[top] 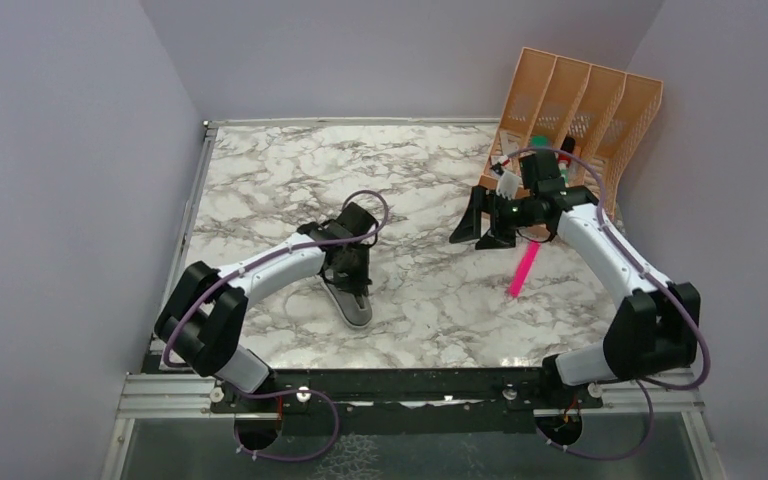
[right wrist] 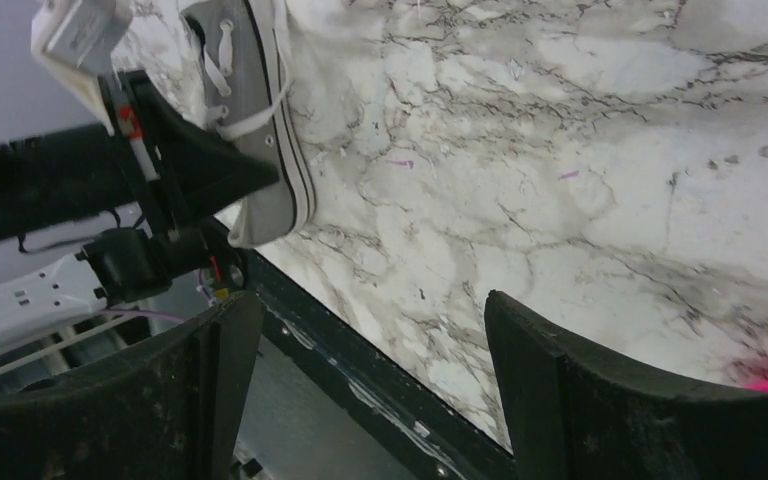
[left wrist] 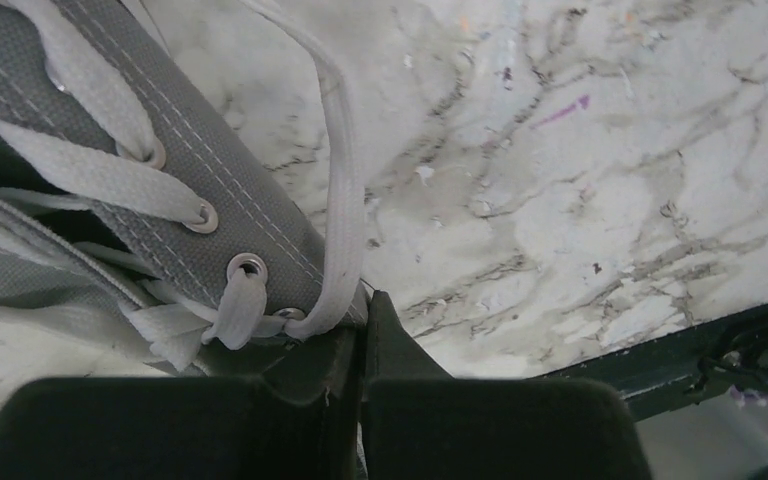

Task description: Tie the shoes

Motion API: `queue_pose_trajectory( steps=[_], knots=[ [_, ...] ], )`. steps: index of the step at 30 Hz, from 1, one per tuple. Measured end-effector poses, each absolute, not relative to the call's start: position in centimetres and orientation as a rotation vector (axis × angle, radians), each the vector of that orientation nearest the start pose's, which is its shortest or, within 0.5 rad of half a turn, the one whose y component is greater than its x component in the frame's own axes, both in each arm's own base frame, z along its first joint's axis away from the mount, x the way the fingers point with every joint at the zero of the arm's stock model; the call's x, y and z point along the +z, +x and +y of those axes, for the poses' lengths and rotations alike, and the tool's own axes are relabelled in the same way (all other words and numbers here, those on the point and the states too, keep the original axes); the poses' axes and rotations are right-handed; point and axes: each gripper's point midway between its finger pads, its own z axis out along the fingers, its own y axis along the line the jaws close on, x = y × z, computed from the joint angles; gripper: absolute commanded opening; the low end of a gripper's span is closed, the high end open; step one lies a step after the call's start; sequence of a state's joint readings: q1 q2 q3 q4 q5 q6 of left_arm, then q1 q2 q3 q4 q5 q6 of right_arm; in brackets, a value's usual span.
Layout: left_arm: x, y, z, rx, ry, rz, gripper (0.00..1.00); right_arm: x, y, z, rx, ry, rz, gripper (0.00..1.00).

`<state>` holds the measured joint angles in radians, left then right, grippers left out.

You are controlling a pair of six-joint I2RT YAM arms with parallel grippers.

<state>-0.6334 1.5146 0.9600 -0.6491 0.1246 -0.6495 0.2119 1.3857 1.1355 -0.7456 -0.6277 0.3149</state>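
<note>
The shoe (top: 358, 308), a small grey sneaker with a white sole rim, lies left of the table's middle with my left gripper (top: 348, 270) down on it. In the left wrist view the grey canvas (left wrist: 190, 170) with its eyelets fills the left side. A white lace (left wrist: 345, 200) runs down from the top and bends into the last eyelet right at my left gripper (left wrist: 364, 300). That gripper is shut, and I cannot tell whether the lace is pinched. My right gripper (top: 480, 232) hangs open over the marble, apart from the shoe (right wrist: 260, 120); nothing lies between its fingers (right wrist: 520, 380).
An orange slotted file rack (top: 575, 105) stands at the back right, just behind the right arm. A pink stick-like thing (top: 523, 270) lies on the marble under that arm. The table's dark front rail (right wrist: 360, 370) runs well clear of the right gripper. Grey walls close in both sides.
</note>
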Motion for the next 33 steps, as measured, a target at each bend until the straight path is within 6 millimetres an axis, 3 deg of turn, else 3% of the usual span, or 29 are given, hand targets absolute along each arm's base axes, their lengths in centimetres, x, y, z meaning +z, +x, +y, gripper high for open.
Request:
queue_pose_trajectory(
  steps=[5,12,16,19,23,27,33],
  knots=[
    [6.4,20.6,-22.9,-0.518,0.042,2.864,0.0,14.0,28.6,20.4,1.124,-0.063,2.676,0.81],
    [8.2,18.5,-19.1,-0.528,-0.179,2.773,0.0,10.3,30.0,29.6,1.171,-0.186,2.802,0.75],
    [7.7,17.3,-17.7,-0.523,-0.289,2.779,0.0,8.6,30.0,34.6,1.161,-0.263,2.835,0.73],
    [6.9,16.6,-17.2,-0.514,-0.343,2.79,0.0,7.1,30.4,37.3,1.091,-0.238,2.862,0.72],
    [6.6,16.4,-17.1,-0.515,-0.386,2.791,0.0,5.1,31.5,38.6,0.921,-0.113,2.904,0.63],
    [6.9,16.9,-17.4,-0.523,-0.409,2.772,0.0,3.3,33.1,38.0,0.739,0.07,2.929,0.54],
    [7.1,17.3,-17.5,-0.531,-0.442,2.757,0.0,2.9,35.5,37.8,0.582,0.219,2.885,0.54]
  ],
)
